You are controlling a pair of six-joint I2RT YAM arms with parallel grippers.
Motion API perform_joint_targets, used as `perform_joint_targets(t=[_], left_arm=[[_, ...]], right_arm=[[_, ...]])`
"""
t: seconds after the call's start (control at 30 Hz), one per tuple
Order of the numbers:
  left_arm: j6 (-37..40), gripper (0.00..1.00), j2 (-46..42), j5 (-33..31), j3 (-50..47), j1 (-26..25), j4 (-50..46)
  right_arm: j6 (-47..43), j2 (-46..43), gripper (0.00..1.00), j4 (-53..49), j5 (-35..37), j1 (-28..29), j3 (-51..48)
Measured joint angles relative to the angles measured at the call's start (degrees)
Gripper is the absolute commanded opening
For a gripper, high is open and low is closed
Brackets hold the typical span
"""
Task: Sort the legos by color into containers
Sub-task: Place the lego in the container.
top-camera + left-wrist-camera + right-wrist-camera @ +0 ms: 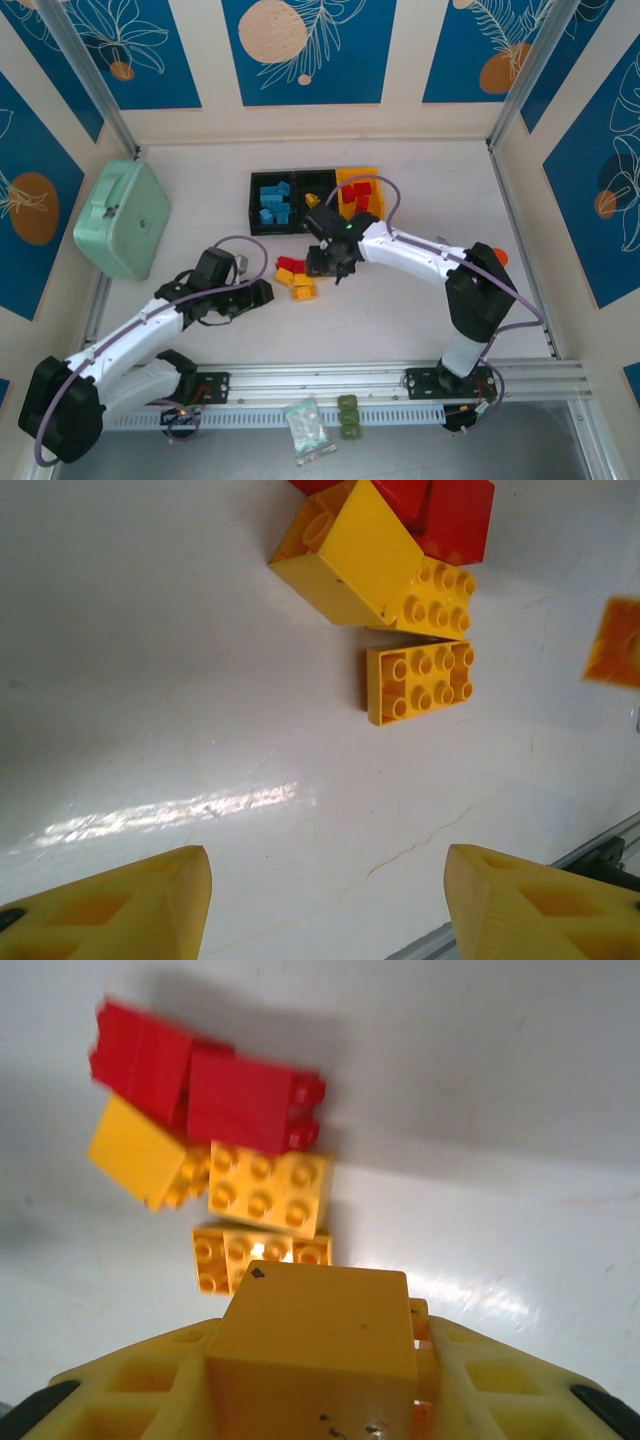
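Bins first: three stand in a row at the far middle of the table (pixel 440 190). The left black bin (pixel 254 205) holds a heap of blue bricks (pixel 273 202). In the middle black bin (pixel 322 180) I can make out one small yellow piece (pixel 312 200). The yellow-orange bin (pixel 376 180) at the right end carries red bricks (pixel 356 193).

Just in front of the row lies a loose pile (pixel 295 277) of red and yellow bricks, all touching one another. My right gripper (pixel 335 264) hangs just beside that pile, between it and the bins, with its fingers pinching a yellow brick (pixel 315 1345). My left gripper (pixel 264 293) sits near the pile's left side, jaws spread and nothing between them; white table shows in the gap.

For room, I see bare table between the pile and the near edge. There is also a strip between the mint-green case (pixel 122 218) and the bins. The near edge is an aluminium rail (pixel 330 375), and on my side of it lie green blocks (pixel 348 416) and a small clear bag (pixel 306 425).
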Motion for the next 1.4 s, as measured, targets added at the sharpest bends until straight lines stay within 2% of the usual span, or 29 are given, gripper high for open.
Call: perform_joint_targets(t=[0.2,0.47,0.93,1.17,1.4], left_arm=[[-0.28,0.63,4.07,0.28,2.73,-0.04,3.13],[-0.28,0.63,7.65,0.68,5.25,-0.07,6.03],[-0.55,0.63,8.13,0.68,5.33,-0.17,6.49],[-1.16,0.63,8.13,0.66,5.33,-0.22,6.49],[-1.29,0.63,8.24,0.68,5.33,-0.22,6.49]], right_arm=[[-4.55,2.91,0.41,-1.36,0.39,-7.34,11.19],[-8.59,17.00,0.42,-4.61,0.37,-14.25,32.76],[-8.94,44.13,0.44,-16.59,0.33,-18.16,72.48],[-8.52,48.26,0.47,-18.05,0.09,-18.43,74.55],[-8.37,48.87,0.59,-18.03,-0.11,-18.43,74.88]])
